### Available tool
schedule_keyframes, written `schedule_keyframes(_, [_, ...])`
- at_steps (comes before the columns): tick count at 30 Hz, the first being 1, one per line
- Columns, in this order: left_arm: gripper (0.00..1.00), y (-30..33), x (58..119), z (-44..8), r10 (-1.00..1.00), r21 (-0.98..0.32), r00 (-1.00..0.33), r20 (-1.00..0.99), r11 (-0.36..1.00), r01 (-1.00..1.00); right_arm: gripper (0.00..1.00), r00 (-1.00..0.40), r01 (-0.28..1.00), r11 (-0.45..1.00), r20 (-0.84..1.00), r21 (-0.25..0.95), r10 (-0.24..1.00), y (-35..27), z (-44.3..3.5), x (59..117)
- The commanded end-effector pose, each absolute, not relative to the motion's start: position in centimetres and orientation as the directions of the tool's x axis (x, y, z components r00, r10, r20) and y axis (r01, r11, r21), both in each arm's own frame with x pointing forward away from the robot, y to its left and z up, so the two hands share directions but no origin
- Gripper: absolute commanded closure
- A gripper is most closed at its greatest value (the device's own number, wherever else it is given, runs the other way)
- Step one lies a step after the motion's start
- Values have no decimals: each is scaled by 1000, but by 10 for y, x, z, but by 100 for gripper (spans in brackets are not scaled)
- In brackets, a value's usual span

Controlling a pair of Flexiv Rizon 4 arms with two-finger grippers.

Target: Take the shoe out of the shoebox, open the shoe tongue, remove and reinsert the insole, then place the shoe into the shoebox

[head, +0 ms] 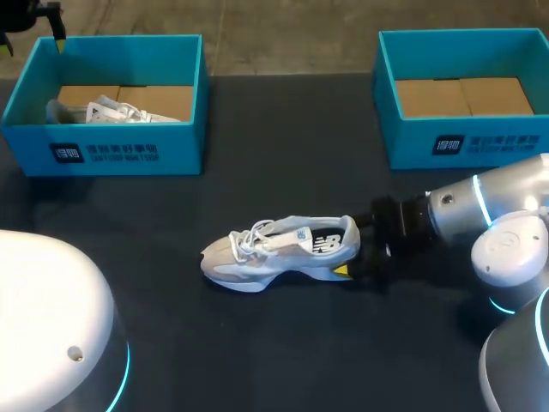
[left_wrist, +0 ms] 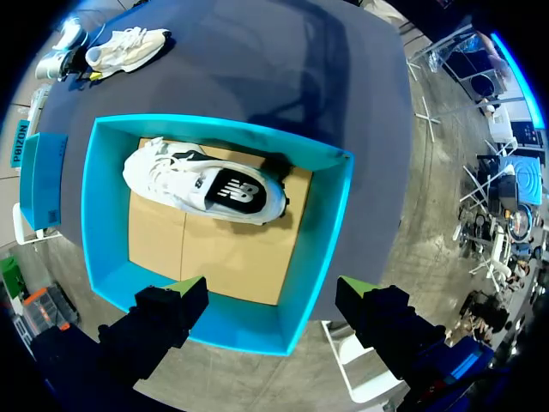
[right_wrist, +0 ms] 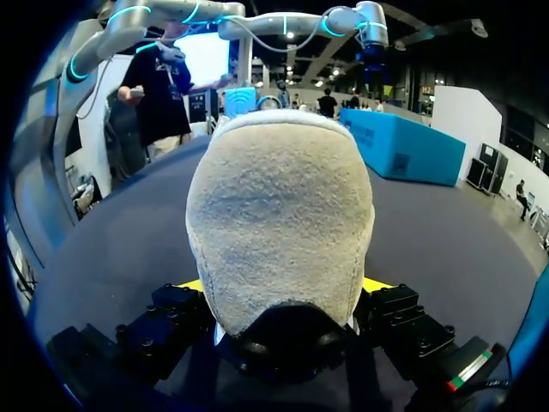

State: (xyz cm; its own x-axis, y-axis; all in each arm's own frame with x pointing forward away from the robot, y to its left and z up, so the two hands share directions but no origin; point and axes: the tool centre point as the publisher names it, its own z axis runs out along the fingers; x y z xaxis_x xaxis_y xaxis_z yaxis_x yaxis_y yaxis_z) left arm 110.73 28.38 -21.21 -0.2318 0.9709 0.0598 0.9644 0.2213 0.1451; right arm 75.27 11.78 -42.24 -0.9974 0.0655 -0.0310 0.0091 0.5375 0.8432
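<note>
A grey-white sneaker (head: 283, 249) stands upright on the dark table, toe toward my left. My right gripper (head: 350, 249) is at its heel. In the right wrist view the heel (right_wrist: 279, 223) fills the gap between the fingers, with a yellow tip pressed to each side: my right gripper (right_wrist: 283, 287) is shut on the shoe. My left gripper (left_wrist: 270, 292) hangs open, high over the far wall of the left blue shoebox (left_wrist: 322, 232). In that box lies a second white sneaker (left_wrist: 206, 184). In the head view my left gripper (head: 43, 19) shows at the far left corner.
The left shoebox (head: 129, 150) stands at the back left. A second blue shoebox (head: 463, 137) at the back right shows only its cardboard floor. Between the boxes and the table's front stands the grey-white sneaker. My arm bases take up the front corners.
</note>
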Motion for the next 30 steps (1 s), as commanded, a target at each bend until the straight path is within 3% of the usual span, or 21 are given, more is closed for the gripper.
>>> schedule_keyframes(1, [0, 284, 1107, -212, 971, 145, -231, 61, 220, 965, 100, -997, 10, 539, -31, 842, 67, 120, -423, 754])
schedule_keyframes(10, [0, 280, 1102, -210, 972, 152, -228, 56, 218, 964, 100, -997, 10, 539, -31, 842, 67, 120, -423, 754])
schedule_keyframes(21, [0, 247, 1054, -196, 935, 93, -354, 28, 350, 932, 100, -997, 10, 539, -31, 842, 67, 120, -423, 754])
schedule_keyframes(25, [0, 236, 1034, -194, 893, 80, -450, 24, 447, 891, 100, -997, 10, 539, -31, 842, 67, 120, -423, 754])
schedule_keyframes(30, [0, 221, 1000, -186, 726, 71, -688, 20, 685, 725, 100, -997, 10, 539, -31, 842, 67, 120, -423, 754])
